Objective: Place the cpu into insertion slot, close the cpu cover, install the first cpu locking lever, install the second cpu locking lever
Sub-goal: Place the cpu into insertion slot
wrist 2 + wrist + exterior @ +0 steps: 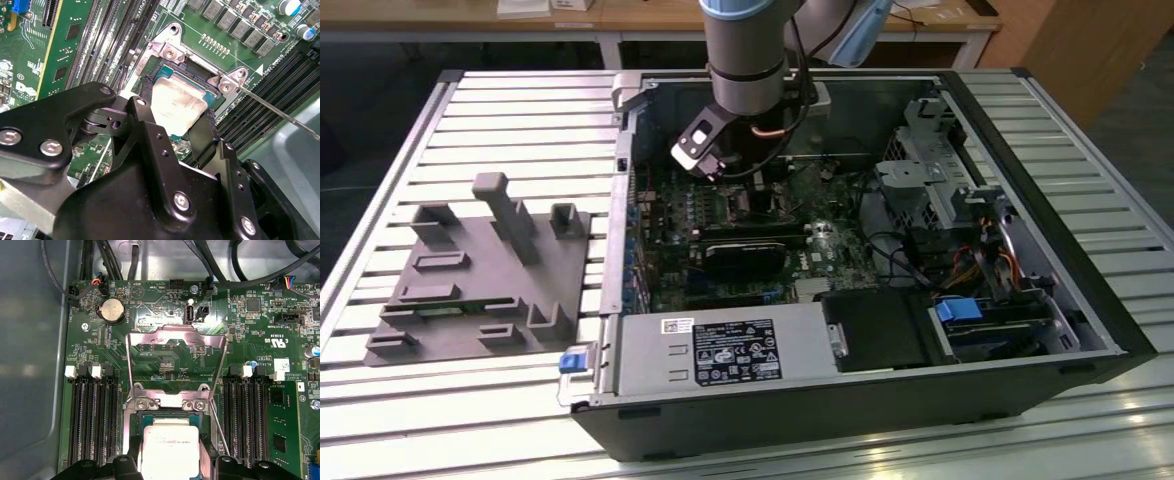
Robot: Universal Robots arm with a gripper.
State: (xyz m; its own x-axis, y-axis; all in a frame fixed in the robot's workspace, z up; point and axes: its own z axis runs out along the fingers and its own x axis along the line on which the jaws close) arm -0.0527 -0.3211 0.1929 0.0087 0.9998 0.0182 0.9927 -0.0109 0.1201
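A silver-grey cylindrical arm (pixel 747 50) with pale blue joint caps (pixel 861 35) is seen, trailed by black and orange cables (pixel 778 127). The matte black angular gripper (pixel 177 102) is studded with silver hex-socket screws (pixel 181 201).

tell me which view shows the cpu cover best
The first wrist view: the cpu cover stands flipped open, its frame and window facing the camera. The second wrist view catches its hinge end; in the exterior view the arm hides it.
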